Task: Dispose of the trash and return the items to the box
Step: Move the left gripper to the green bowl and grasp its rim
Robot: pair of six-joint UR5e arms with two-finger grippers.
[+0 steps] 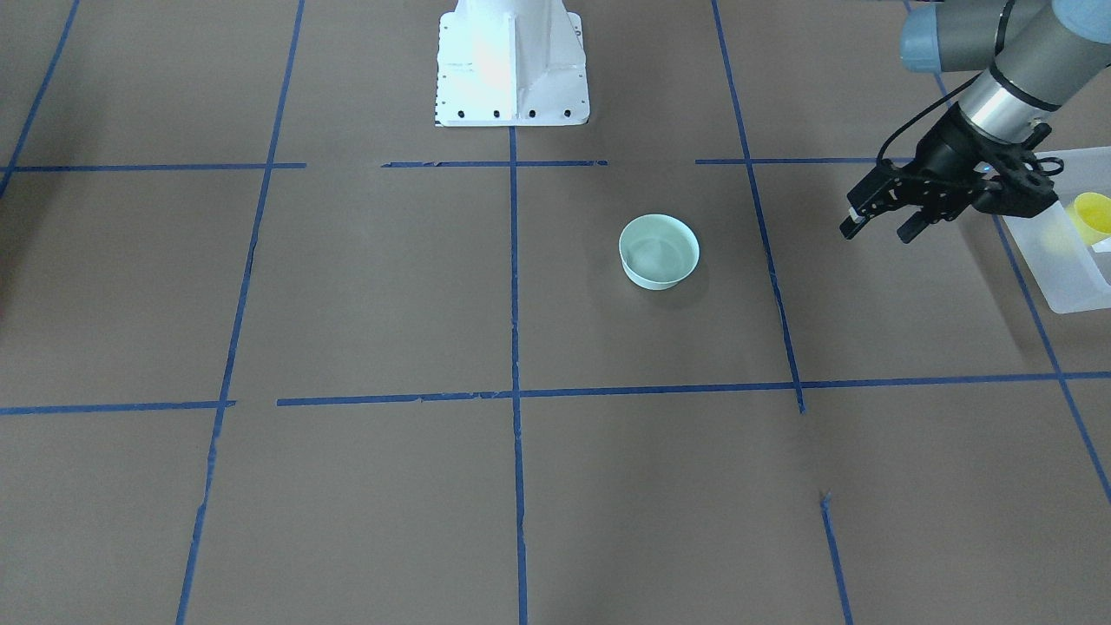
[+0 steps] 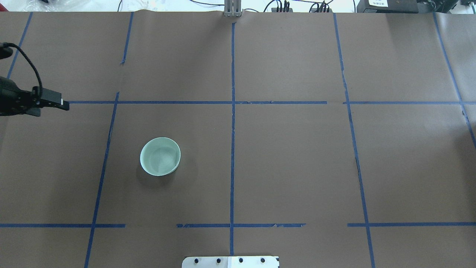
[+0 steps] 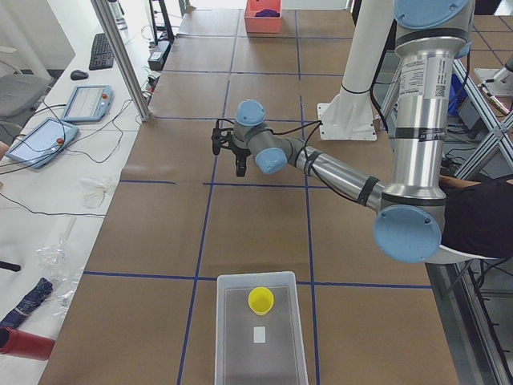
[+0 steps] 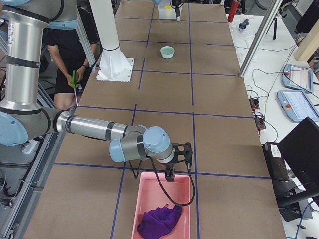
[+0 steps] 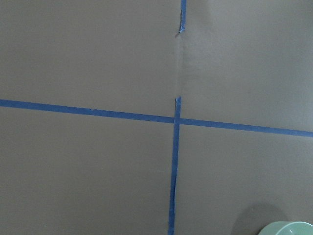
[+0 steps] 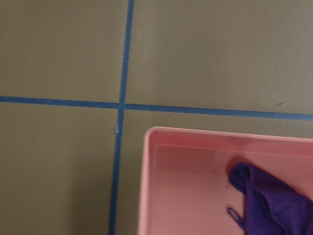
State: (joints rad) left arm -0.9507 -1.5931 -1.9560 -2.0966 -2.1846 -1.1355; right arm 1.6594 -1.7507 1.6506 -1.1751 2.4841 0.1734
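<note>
Far L end of the table (image 1: 347, 304): the box (image 3: 256, 277) already holds the cup (image 3: 260, 300). Just beside the box, the L arm (image 1: 1011, 91) hangs over the table w/ jaws spread and nothing in them. The bowl (image 1: 659, 252) sits upright, well apart from the box, not yet returned. Far R end: the R arm (image 4: 94, 128) hovers at the rim of the pink bin (image 4: 154, 194), purple cloth (image 4: 159, 221) inside; its jaws are open and empty. Step in hand, prob.: fetching the bowl. Next, the L arm needs to get over the bowl, drop, pinch its rim, then carry it to the box.
</note>
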